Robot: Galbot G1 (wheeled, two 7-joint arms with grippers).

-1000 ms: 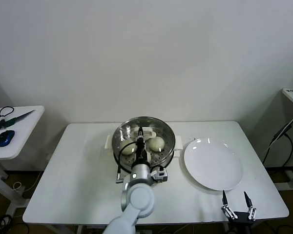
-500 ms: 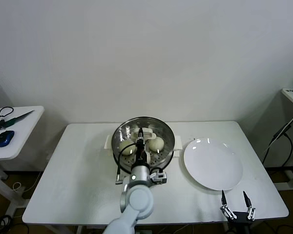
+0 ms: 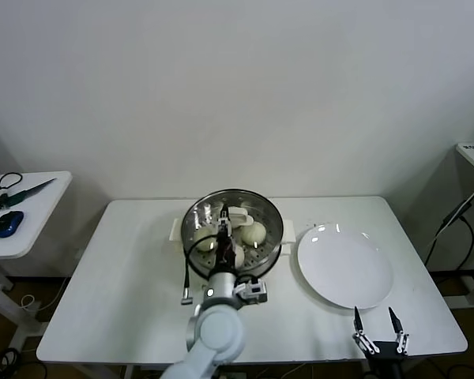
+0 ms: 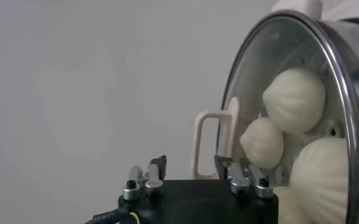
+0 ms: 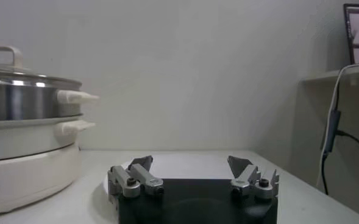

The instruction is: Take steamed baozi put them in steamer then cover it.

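Lid (image 3: 231, 225) sits on steamer (image 3: 191, 237); left gripper (image 4: 191, 172) parted around its handle (image 4: 214, 143) (right gripper (image 3: 375, 331) idle, spread).

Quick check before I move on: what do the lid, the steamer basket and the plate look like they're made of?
The lid looks like clear glass with a polished metal rim: the buns show through it. Its handle seems matte white plastic. The steamer basket looks like shiny steel, with mirror-like reflections, on a white base, probably plastic. The plate looks like glossy white ceramic, though melamine is possible.
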